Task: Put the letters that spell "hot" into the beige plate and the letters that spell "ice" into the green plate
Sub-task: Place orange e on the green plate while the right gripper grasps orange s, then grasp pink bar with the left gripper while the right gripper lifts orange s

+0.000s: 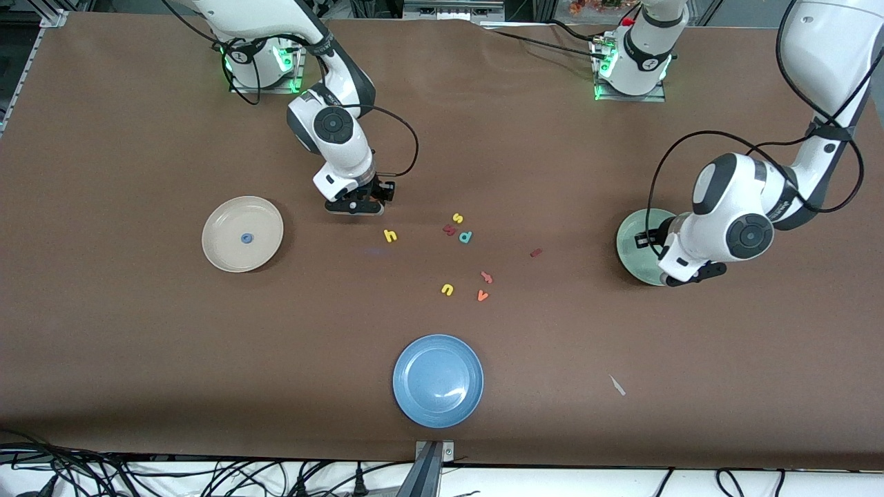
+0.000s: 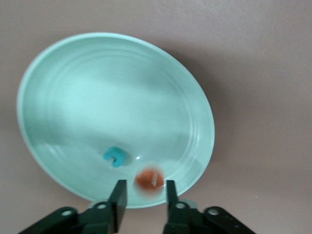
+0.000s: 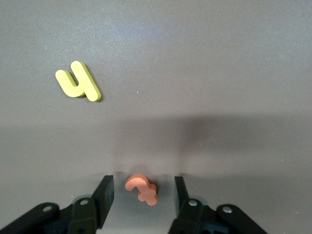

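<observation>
The green plate (image 1: 632,238) (image 2: 107,92) lies at the left arm's end of the table, with the teal "c" (image 2: 115,156) in it. My left gripper (image 1: 680,279) (image 2: 144,187) is open over the plate's rim. The orange "e" (image 2: 149,179) shows blurred between its fingers, touching neither. My right gripper (image 1: 356,206) (image 3: 142,183) stands open and low over the table, the orange "t" (image 3: 141,189) lying between its fingers untouched. The yellow "h" (image 1: 390,236) (image 3: 78,87) lies close by. The blue "o" (image 1: 246,238) rests in the beige plate (image 1: 228,221). The dark red "i" (image 1: 535,252) lies on the table.
Mid-table lie a yellow "s" (image 1: 457,218), a teal "d" (image 1: 465,237), a salmon letter (image 1: 486,277), a yellow "u" (image 1: 447,289) and an orange "v" (image 1: 482,295). A blue plate (image 1: 438,379) sits nearest the front camera.
</observation>
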Robot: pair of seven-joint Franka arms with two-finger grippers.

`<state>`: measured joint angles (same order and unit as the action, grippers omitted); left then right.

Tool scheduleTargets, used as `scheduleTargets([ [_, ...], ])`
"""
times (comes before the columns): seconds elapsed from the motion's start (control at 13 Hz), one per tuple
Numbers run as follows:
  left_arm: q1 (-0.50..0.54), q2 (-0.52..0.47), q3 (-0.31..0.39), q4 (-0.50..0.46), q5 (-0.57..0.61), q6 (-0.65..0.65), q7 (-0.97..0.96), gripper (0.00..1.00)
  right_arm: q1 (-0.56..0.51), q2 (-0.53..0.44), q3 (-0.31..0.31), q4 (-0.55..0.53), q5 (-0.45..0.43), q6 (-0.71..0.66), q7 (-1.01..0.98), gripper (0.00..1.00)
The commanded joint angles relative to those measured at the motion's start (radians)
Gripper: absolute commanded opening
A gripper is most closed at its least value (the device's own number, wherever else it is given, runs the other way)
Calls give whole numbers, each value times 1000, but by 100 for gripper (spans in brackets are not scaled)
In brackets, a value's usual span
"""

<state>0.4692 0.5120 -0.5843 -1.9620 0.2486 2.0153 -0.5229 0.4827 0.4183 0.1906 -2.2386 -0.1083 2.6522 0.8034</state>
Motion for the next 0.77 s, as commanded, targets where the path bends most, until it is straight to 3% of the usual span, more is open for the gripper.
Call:
scheduleTargets([
  [0.0, 5, -13, -9, -3, -14, 3, 20, 100, 27, 91, -3, -16, -39, 134, 23, 58],
  [0.15, 3, -38, -26, 23, -31, -32, 5, 100, 27, 89, -3, -16, -39, 132, 23, 61],
  [0.31, 0, -55, -66, 38, -118, -33, -78, 100, 25, 103, -3, -15, -39, 134, 25, 72],
  [0.54, -23, -47, -126, 49, -127, 18, -289, 98, 25, 91, -3, -15, -39, 132, 22, 67],
  [0.69, -102, -23, -124, 49, -120, 116, -450, 96, 25, 67, -5, -15, -41, 112, 16, 64],
])
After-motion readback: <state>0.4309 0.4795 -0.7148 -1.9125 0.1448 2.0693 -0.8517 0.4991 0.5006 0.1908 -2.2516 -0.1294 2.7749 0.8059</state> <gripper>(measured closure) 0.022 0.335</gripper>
